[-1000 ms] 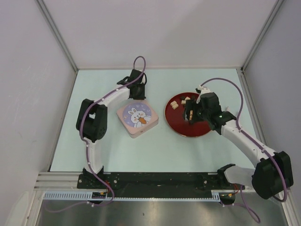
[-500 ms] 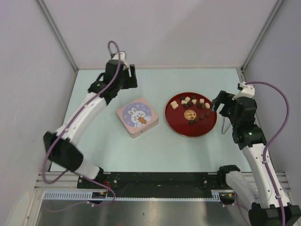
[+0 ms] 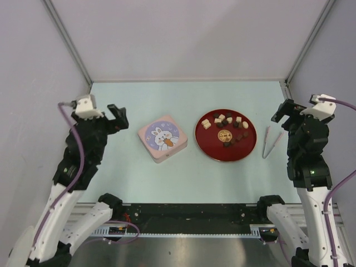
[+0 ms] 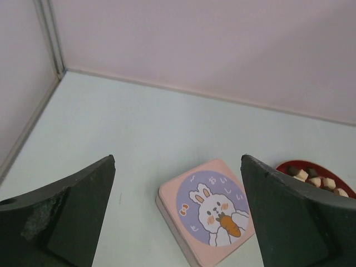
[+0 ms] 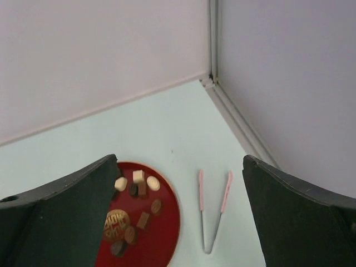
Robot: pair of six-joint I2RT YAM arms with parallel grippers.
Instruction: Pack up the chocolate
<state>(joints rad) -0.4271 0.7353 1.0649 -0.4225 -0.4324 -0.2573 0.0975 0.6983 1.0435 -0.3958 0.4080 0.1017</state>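
Observation:
Small dark brown, reddish-brown and cream-white chocolate chunks [image 3: 228, 119] lie scattered on a round red plate [image 3: 222, 153] right of centre. A square pink tin [image 3: 162, 139] with a rabbit on its lid sits shut to the plate's left. My left gripper [image 3: 117, 119] hangs open above the table's left side, apart from the tin. The left wrist view shows the tin [image 4: 208, 208] below the open left gripper [image 4: 178, 161]. My right gripper [image 3: 286, 113] is open over the right edge. In the right wrist view, the chocolate [image 5: 139, 192] lies low on the left of the empty right gripper [image 5: 181, 158].
Pink-handled tongs [image 3: 271, 142] lie flat on the table just right of the plate, and show between the fingers as tongs [image 5: 214, 206] in the right wrist view. Metal posts and white walls close the table in on the left, back and right.
Both arms have drawn back and up from the tin and plate to the table's sides. Both grippers opened wider. The tongs now lie free beside the plate.

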